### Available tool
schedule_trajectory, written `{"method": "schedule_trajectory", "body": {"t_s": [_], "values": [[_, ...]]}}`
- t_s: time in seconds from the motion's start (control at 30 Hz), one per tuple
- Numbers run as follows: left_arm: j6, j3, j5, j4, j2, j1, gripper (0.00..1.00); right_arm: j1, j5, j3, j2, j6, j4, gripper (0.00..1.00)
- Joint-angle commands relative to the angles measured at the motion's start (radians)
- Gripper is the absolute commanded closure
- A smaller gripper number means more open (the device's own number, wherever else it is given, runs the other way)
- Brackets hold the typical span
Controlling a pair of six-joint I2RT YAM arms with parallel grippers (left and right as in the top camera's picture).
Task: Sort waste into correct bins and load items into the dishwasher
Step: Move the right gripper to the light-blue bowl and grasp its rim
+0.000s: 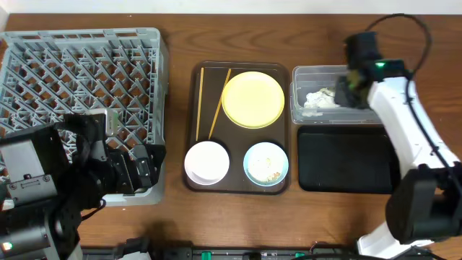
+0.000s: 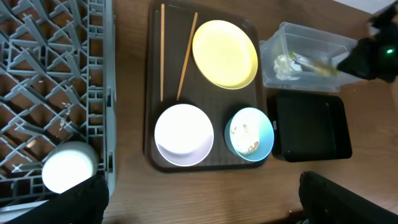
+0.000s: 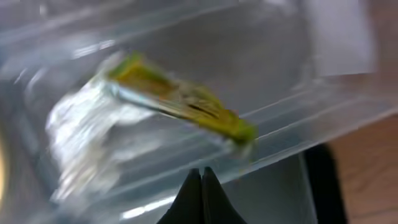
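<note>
The thin yellow-green wrapper [image 3: 180,102] lies on crumpled white tissue [image 1: 317,99] inside the clear rectangular plastic tub [image 1: 317,71] toward the table's far right corner. It looks feather-light and slippery, so pinch an edge. Right tool [image 3: 200,186] clenched, empty; left tool [image 1: 142,170] released

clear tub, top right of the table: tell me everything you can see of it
The clear tub is a rectangular, see-through plastic box with rounded corners and a thicker rim, upright and open-topped. It stands on the wooden table, right of the brown tray, its near long side right by the black tray; whether they touch is unclear. Inside lie crumpled white tissue and a yellow-green wrapper, slanted beside the tissue. The right gripper, shut, hangs over its right end.
</note>
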Motion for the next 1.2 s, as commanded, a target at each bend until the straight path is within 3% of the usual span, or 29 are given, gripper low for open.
{"method": "schedule_trajectory", "body": {"t_s": [0.0, 0.13, 0.23, 0.37, 0.43, 0.53, 0.67, 0.83, 1.0, 1.17], "values": [[0.017, 0.016, 0.006, 0.001, 0.000, -0.003, 0.02, -0.035, -0.037, 0.024, -0.010, 0.012, 0.026, 0.99], [0.017, 0.016, 0.006, 0.001, 0.000, -0.003, 0.02, -0.017, -0.260, 0.028, -0.032, -0.154, 0.066, 0.95], [0.017, 0.016, 0.006, 0.001, 0.000, -0.003, 0.02, 0.034, -0.532, 0.028, -0.045, -0.302, 0.069, 0.89], [0.017, 0.016, 0.006, 0.001, 0.000, -0.003, 0.02, 0.156, -0.739, 0.027, -0.047, -0.352, -0.003, 0.84], [0.017, 0.016, 0.006, 0.001, 0.000, -0.003, 0.02, 0.238, -0.715, 0.023, -0.047, -0.352, -0.053, 0.78], [0.017, 0.016, 0.006, 0.001, 0.000, -0.003, 0.02, 0.378, -0.612, 0.003, -0.041, -0.299, -0.093, 0.60], [0.017, 0.016, 0.006, 0.001, 0.000, -0.003, 0.02, 0.551, -0.445, -0.042, -0.023, -0.121, -0.078, 0.55], [0.017, 0.016, 0.006, 0.001, 0.000, -0.003, 0.02, 0.690, -0.281, -0.172, -0.021, 0.066, 0.062, 0.57], [0.017, 0.016, 0.006, 0.001, 0.000, -0.003, 0.02, 0.737, -0.174, -0.273, -0.020, 0.153, 0.203, 0.51], [0.017, 0.016, 0.006, 0.001, 0.000, -0.003, 0.02, 0.743, -0.200, -0.304, -0.014, 0.195, 0.262, 0.69]]}}
